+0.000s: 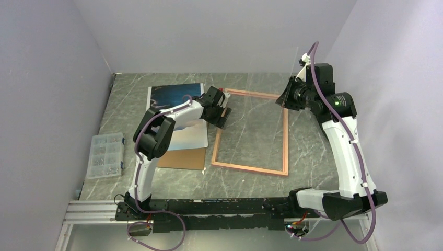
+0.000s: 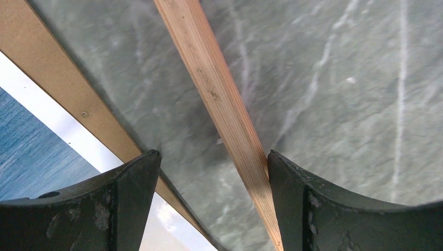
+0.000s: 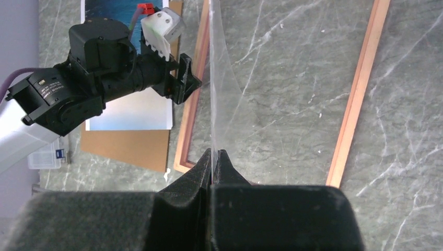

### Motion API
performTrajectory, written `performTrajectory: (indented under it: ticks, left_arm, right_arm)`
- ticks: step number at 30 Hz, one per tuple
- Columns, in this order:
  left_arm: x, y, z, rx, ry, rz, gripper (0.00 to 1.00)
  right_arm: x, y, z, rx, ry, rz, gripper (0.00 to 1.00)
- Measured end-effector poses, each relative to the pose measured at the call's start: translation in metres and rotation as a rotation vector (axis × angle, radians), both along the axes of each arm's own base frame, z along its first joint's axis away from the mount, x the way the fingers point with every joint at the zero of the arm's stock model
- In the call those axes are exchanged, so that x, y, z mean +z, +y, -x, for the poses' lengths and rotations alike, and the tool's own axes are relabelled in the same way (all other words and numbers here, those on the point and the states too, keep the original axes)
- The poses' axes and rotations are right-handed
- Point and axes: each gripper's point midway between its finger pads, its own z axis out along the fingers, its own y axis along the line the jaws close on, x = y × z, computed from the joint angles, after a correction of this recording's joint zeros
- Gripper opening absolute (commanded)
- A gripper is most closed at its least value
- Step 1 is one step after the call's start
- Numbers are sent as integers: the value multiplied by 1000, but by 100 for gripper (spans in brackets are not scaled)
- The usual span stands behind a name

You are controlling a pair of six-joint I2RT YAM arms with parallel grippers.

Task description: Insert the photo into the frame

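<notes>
The frame (image 1: 251, 167) lies flat mid-table, its light wood bars around bare table. The photo (image 1: 175, 94), blue sea with a white border, lies left of it on a brown backing board (image 1: 183, 158). My left gripper (image 1: 225, 112) is open low over the frame's left bar (image 2: 219, 94). That bar runs between the jaws, right against the right finger (image 2: 313, 204). The photo's edge (image 2: 31, 151) shows beside the left finger. My right gripper (image 3: 214, 152) is shut on the edge of a clear pane (image 3: 224, 89), held lifted above the frame (image 3: 360, 94).
A clear plastic organiser box (image 1: 106, 155) sits at the table's left edge. Grey walls close in the left, back and right sides. The left arm (image 3: 78, 94) reaches over the photo (image 3: 130, 110) and board (image 3: 125, 149).
</notes>
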Motion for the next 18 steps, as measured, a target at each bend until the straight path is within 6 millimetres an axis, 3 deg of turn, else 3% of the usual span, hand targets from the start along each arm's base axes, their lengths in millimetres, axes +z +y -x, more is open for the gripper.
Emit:
performTrajectory:
  ticks: [4,10,14,18]
  left_arm:
    - [-1,17,-4,31,-15,-33,83]
    - [1,23,-5,40,-15,-38,95]
    - [5,33,7,46,40,-47,95]
    - [28,46,18,52,125,-6,95]
  right_arm:
    - [-1,4,-3,11,6,-15,0]
    - [-1,7,-3,18,11,-33,0]
    - [1,9,-4,23,13,-37,0]
    - [15,13,-11,36,-15,-52,0]
